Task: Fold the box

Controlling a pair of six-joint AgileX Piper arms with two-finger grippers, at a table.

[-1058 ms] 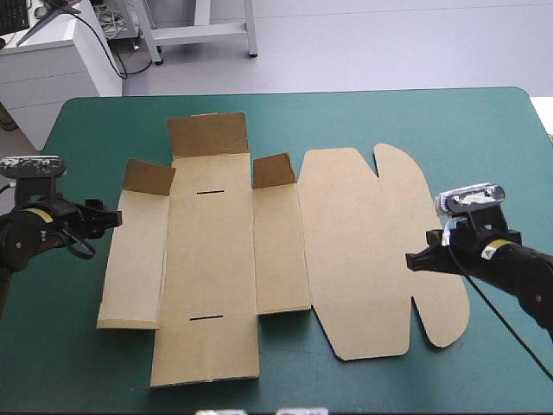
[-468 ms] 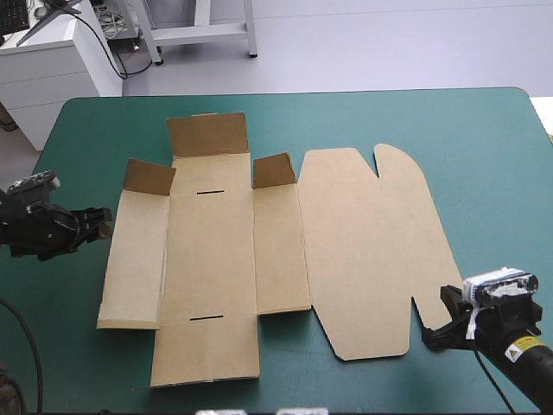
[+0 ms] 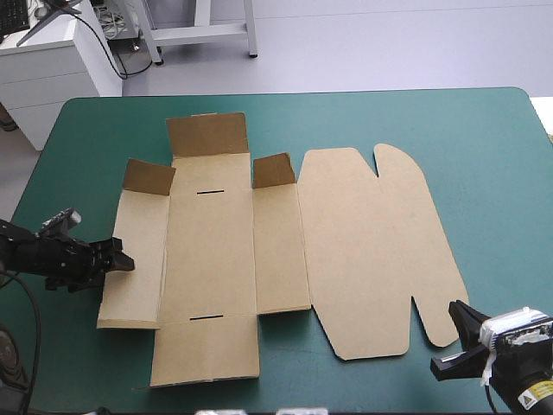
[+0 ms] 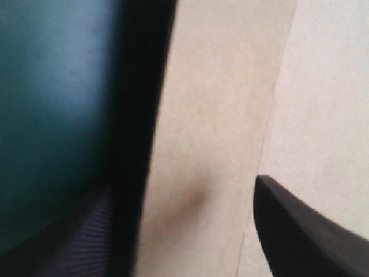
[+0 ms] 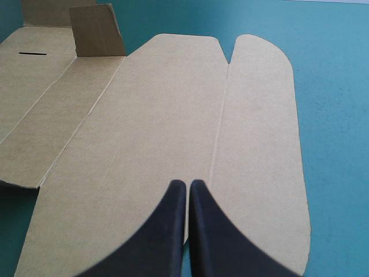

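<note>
1. Counter [image 3: 484,138]: teal-green cover. It carried the box, and bare margin showed on every side, probably so that both arms could come at the board from outside it.
2. Box [image 3: 212,259]: brown sheet, lying across the counter's middle and almost wholly flat. No walls were tucked, so the folding looked barely begun.
3. Lid [image 3: 371,251]: the box's right-hand part with its rounded flap, flat on the cover. Flat, it stayed out of the way of the walls, which I judged should be raised first.
4. Side panel [image 3: 134,259]: the box's leftmost strip, its outer edge toward the counter's left edge. It looked like the first wall to be raised.
5. Left end effector [image 3: 121,262]: low at the side panel's outer edge, fingers apart and gripping nothing. The wrist view showed board between the two fingers. This placement suited pinching the edge or getting under it to lift the wall.
6. Right end effector [image 5: 187,193]: near the counter's near-right corner, by the lid's near edge, pointing across it. Its fingers were pressed together in one arch and held nothing, so it was apparently parked clear or ready to press the lid down.
7. Flaps [image 3: 207,134]: three short ones at the box's far end, standing up, seemingly along their creases.
8. Slots [image 3: 210,191]: two thin cuts in the middle panel, far and near, presumably for tabs.
</note>
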